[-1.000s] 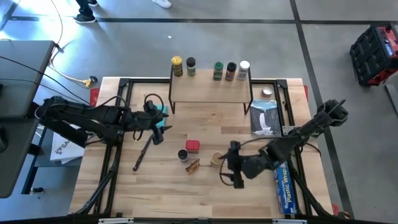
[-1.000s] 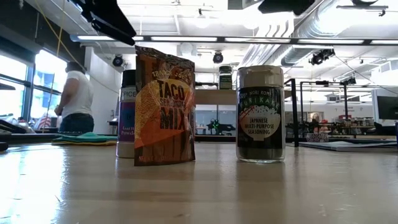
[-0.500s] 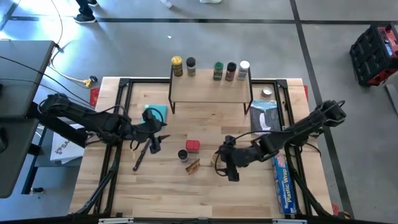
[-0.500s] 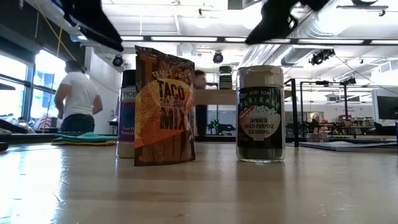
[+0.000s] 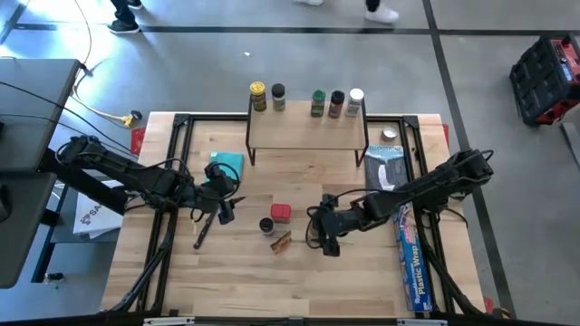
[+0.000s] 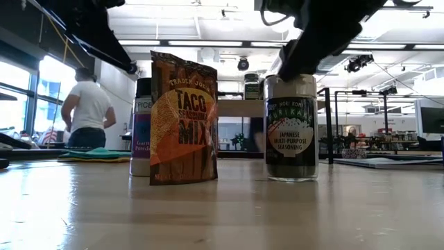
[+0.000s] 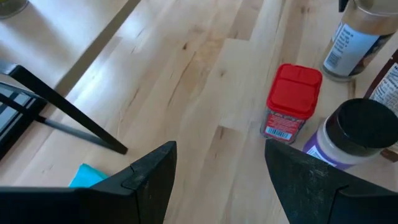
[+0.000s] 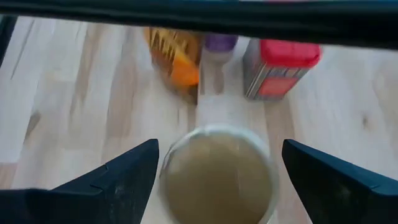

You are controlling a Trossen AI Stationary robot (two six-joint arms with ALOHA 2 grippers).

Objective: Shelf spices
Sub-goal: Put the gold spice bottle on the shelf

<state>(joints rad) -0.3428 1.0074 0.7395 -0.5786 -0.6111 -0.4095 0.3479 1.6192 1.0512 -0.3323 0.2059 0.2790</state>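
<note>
Five spice jars [image 5: 308, 100] stand in a row along the far edge of the light-wood shelf [image 5: 306, 136]. Still on the table are a red box [image 5: 280, 213], a dark-lidded jar [image 5: 266, 225], the brown-orange packet [image 5: 280, 241] and a tan-lidded jar [image 8: 217, 174]. My right gripper [image 5: 320, 233] is open and low over the tan-lidded jar [image 6: 291, 128], one finger on either side of its lid. My left gripper [image 5: 222, 205] is open above bare wood, left of the red box [image 7: 292, 102].
A long blue plastic-wrap box [image 5: 412, 263] lies along the table's right edge, with a dark grey packet [image 5: 385, 172] and a small tin [image 5: 390, 134] beyond it. A teal cloth [image 5: 227, 163] and a black stick-like tool [image 5: 207, 226] lie near my left gripper. A person stands in the room behind.
My right gripper has moved toward the table's left and come down over the tan-lidded jar, until its fingers flank the lid. My left gripper has shifted a little toward the near edge. The spices have stayed where they were.
</note>
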